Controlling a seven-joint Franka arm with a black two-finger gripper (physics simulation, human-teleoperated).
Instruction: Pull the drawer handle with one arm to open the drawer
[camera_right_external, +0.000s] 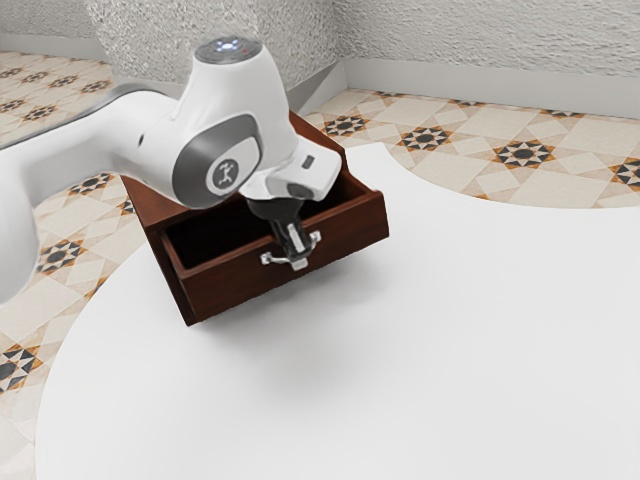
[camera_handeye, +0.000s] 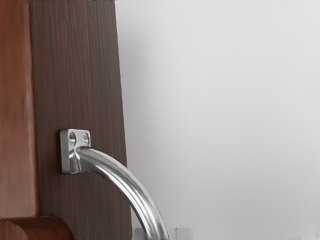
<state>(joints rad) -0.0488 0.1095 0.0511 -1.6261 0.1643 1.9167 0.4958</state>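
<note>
Gripper (camera_right_external: 297, 258) nearly closed, pinching the metal handle (camera_right_external: 268, 258) of the drawer (camera_right_external: 240, 280) (pulled out); white table (camera_right_external: 420, 380), patterned tile floor (camera_right_external: 500, 150).

Ext high+wide, wrist close; both see handle (camera_handeye: 120, 177)

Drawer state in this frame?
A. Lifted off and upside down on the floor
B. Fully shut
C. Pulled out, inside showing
C: the drawer stands pulled forward with its dark inside open to view from above, and the hand is at the handle.
</note>
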